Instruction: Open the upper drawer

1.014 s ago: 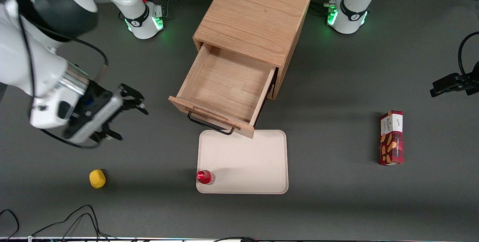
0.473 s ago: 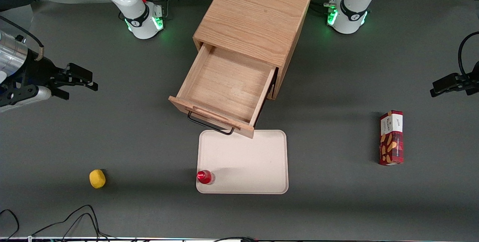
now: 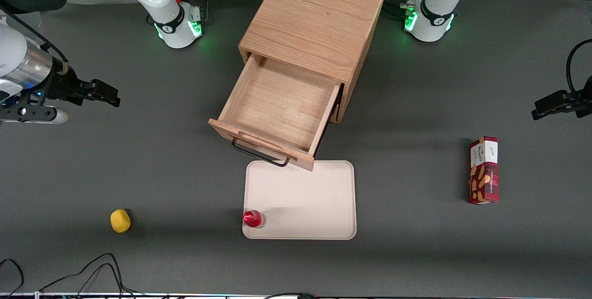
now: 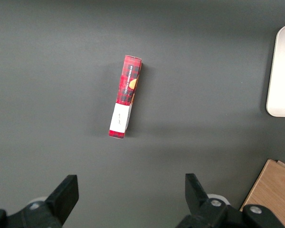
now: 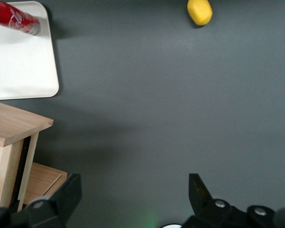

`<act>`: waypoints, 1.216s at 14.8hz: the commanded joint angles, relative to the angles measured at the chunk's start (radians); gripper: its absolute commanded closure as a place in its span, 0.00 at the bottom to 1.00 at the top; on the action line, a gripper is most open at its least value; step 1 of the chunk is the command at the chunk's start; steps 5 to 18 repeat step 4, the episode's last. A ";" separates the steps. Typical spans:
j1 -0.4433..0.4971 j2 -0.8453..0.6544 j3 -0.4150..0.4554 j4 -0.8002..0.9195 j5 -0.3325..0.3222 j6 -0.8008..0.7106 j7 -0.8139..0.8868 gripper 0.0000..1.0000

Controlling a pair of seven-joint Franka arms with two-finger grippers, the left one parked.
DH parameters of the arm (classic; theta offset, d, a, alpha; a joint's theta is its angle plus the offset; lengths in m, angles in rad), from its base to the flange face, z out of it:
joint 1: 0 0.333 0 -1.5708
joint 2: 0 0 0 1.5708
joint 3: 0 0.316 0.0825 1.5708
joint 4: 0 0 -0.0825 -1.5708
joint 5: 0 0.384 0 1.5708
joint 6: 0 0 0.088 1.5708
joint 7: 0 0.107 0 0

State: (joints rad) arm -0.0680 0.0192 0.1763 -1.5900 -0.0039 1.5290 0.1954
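Since the earlier frames, my working arm's hand (image 3: 105,94) has withdrawn from the space beside the drawer toward its own end of the counter (image 3: 185,262), where it now hangs above bare surface, well apart from the cabinet (image 3: 314,21). In the right wrist view I see its two fingers (image 5: 69,194) spread wide with nothing between them.

Nearest the front camera, a yellow lemon-like object (image 3: 120,221) lies on the counter toward the working arm's end. Beside it, nearer the middle, a cream tray (image 3: 305,206) carries a red bottle (image 3: 253,218) at its near corner. A red snack box (image 3: 484,170) lies flat toward the parked arm's end.

Farther back, the upper drawer (image 3: 277,109) stands pulled well out of the light oak cabinet. I see its interior bare wood, open to view. Its black wire handle (image 3: 256,153) hangs on the drawer front, just above the tray's farther edge; the front corner overlaps that edge in the front view.

Farthest from the camera are the two arm bases, lit green.
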 commanded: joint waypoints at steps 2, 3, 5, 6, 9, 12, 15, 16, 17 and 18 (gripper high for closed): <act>0.000 -0.030 0.002 -0.024 -0.028 0.033 0.026 0.00; 0.000 -0.030 0.002 -0.024 -0.028 0.034 0.024 0.00; 0.000 -0.030 0.002 -0.021 -0.028 0.040 0.024 0.00; 0.000 -0.030 0.002 -0.021 -0.028 0.040 0.024 0.00; 0.000 -0.030 0.002 -0.021 -0.028 0.040 0.024 0.00; 0.000 -0.030 0.002 -0.021 -0.028 0.040 0.024 0.00; 0.000 -0.030 0.002 -0.021 -0.028 0.040 0.024 0.00; 0.000 -0.030 0.002 -0.021 -0.028 0.040 0.024 0.00; 0.000 -0.030 0.002 -0.021 -0.028 0.040 0.024 0.00; 0.000 -0.030 0.002 -0.021 -0.028 0.040 0.024 0.00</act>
